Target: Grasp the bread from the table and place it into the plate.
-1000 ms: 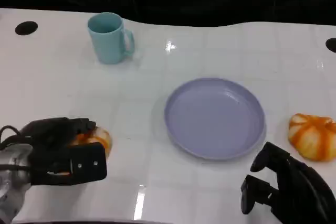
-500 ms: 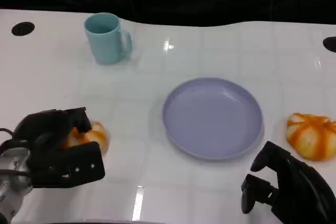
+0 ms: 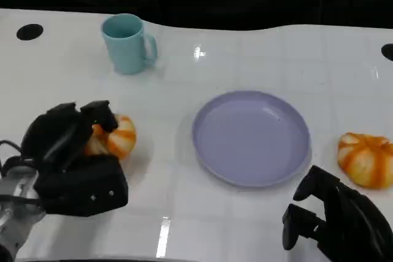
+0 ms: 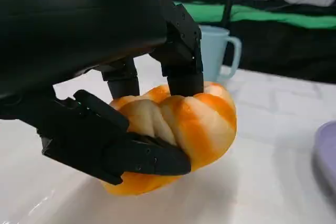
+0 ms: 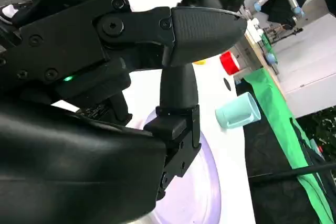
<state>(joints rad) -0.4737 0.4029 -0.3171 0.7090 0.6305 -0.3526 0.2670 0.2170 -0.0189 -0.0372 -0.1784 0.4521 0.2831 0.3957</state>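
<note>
Glossy white table (image 3: 258, 59) with faint grid lines, black backdrop behind, green cloth (image 4: 273, 14) beyond.

Head view downward over table (image 3: 258, 59); wrist views close, both share mug (image 4: 215, 51).

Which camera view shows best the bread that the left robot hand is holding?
The left wrist view: the bread is close up, with the left robot hand closed around it. The head view shows it small, half covered by the hand.
</note>
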